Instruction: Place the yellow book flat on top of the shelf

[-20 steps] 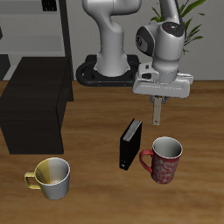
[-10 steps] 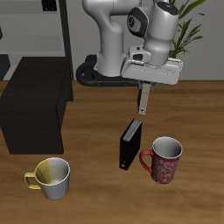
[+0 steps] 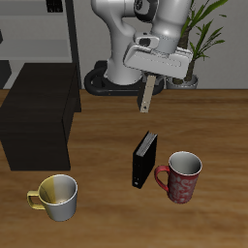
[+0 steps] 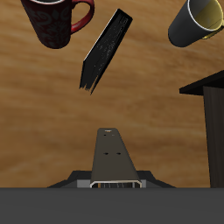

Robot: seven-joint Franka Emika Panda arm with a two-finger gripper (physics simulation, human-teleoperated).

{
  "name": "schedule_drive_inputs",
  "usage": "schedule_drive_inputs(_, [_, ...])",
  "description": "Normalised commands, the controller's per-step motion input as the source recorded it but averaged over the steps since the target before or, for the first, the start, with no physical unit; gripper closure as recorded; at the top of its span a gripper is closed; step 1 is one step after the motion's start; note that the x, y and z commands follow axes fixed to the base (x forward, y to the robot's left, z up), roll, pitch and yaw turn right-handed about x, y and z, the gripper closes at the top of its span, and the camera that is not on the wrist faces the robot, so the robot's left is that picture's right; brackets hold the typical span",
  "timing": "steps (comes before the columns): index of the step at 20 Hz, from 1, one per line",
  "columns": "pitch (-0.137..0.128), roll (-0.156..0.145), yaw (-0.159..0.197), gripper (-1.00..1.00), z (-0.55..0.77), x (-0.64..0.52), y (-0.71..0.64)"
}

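My gripper (image 3: 150, 81) is shut on the yellow book (image 3: 146, 97), a thin tan slab that hangs edge-down from it, slightly tilted, high above the table. In the wrist view the book (image 4: 112, 154) juts out from between the jaws. The shelf (image 3: 39, 114), a low black box with a flat bare top, stands some way off to the side; its corner shows in the wrist view (image 4: 208, 96). The gripper is above the table between the robot's base and the black book, apart from the shelf.
A black book (image 3: 145, 160) stands upright below and nearer the front edge, beside a red mug (image 3: 180, 177). A yellow-white mug (image 3: 56, 197) sits in front of the shelf. A grey rack (image 3: 70, 39) stands behind the shelf, and a plant (image 3: 201, 29) at the back.
The gripper has risen and moved back and toward the shelf's side with the yellow book in it. The book now hangs slightly tilted. Nothing on the table moved.
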Motion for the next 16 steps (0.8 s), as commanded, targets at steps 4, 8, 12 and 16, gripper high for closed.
schedule_drive_inputs(4, [-0.06, -0.067, 0.046, 1.0, 0.28, -0.14, -0.24])
schedule_drive_inputs(8, [-0.057, -0.056, 0.037, 1.0, 0.3, -0.18, -0.24])
schedule_drive_inputs(12, [-0.077, -0.095, 0.037, 1.0, 0.46, -0.07, -0.38])
schedule_drive_inputs(16, [-0.051, -0.114, 0.001, 1.0, 0.41, 0.01, -0.49])
